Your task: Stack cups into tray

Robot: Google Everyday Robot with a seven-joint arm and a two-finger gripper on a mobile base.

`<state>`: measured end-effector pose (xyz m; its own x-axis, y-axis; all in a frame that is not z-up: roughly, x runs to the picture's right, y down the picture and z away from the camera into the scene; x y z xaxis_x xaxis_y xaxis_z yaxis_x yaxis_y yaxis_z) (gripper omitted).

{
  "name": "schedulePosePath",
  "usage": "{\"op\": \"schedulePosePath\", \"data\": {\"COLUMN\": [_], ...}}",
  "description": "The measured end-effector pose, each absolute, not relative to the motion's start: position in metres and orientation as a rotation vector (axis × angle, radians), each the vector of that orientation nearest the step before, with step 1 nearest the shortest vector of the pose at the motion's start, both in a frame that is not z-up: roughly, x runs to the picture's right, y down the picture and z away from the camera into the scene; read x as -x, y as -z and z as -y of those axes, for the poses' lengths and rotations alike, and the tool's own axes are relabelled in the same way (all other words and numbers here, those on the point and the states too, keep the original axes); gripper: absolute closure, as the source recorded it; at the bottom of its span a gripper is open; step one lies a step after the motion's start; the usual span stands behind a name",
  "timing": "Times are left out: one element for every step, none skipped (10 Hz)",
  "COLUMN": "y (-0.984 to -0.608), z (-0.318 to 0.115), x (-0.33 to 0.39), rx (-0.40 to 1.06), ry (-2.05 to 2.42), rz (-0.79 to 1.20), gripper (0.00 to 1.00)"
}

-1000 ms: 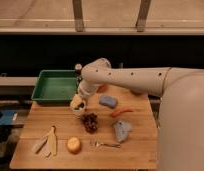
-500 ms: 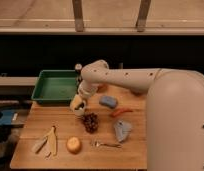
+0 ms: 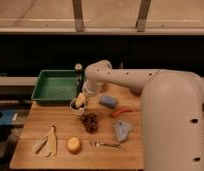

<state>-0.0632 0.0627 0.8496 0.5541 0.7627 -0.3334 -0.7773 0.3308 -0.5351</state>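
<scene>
Gripper (image 3: 81, 100), jaws spread wide and gripping nothing, is hanging right over the small pale cream-white round cup (image 3: 76, 106) standing on the wooden table (image 3: 45, 120) just beside the green rectangular plastic tray (image 3: 54, 86), seemingly lining up to straddle its rim.

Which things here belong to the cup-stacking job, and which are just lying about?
Job: green tray, pale cup near its corner, gripper at that cup's rim.
Lying about: blue block, red chilli, grapes, yellow fruit, fork, banana peel, grey-blue object.
</scene>
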Motion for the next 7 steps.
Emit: {"op": "schedulePosePath", "data": {"y": [-0.853,-0.855,-0.856,-0.856,-0.856,-0.854,-0.852], "z": [-0.066,-0.068,-0.071,-0.074,-0.075,-0.08,-0.083], "x": [0.062,0.062,0.063,0.065,0.067,0.071,0.074], "rx": [0.716,0.72,0.723,0.73,0.739,0.756,0.765], "ry": [-1.015,-1.018,-1.019,-1.017,-1.017,-1.014,-1.009], "rz": [-0.035,-0.042,-0.048,-0.051,-0.05,-0.052,-0.052], "gripper": [0.2,0.2,0.2,0.2,0.22,0.32,0.42]}}
